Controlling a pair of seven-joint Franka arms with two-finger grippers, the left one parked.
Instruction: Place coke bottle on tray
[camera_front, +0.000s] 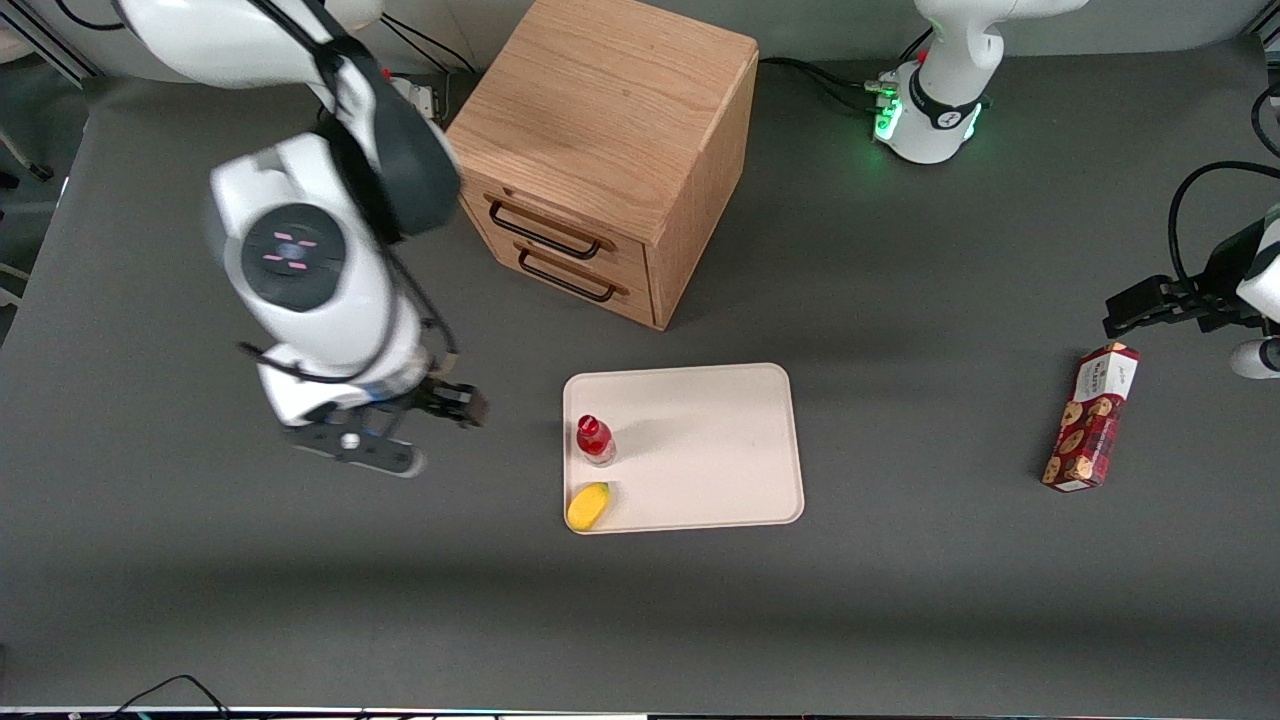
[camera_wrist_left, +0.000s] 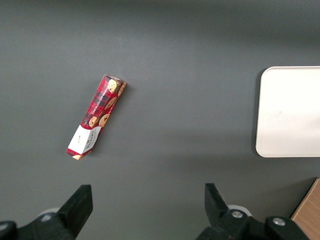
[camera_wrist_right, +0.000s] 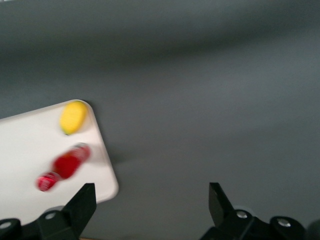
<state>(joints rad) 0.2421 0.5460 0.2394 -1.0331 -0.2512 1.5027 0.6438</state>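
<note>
The coke bottle stands upright on the cream-white tray, close to the tray edge that faces the working arm. It also shows in the right wrist view on the tray. My gripper is above the bare table beside the tray, toward the working arm's end, apart from the bottle. In the right wrist view the gripper is open and empty, with grey table between its fingers.
A yellow lemon-like object lies on the tray's corner nearer the front camera. A wooden drawer cabinet stands farther from the camera than the tray. A red cookie box lies toward the parked arm's end.
</note>
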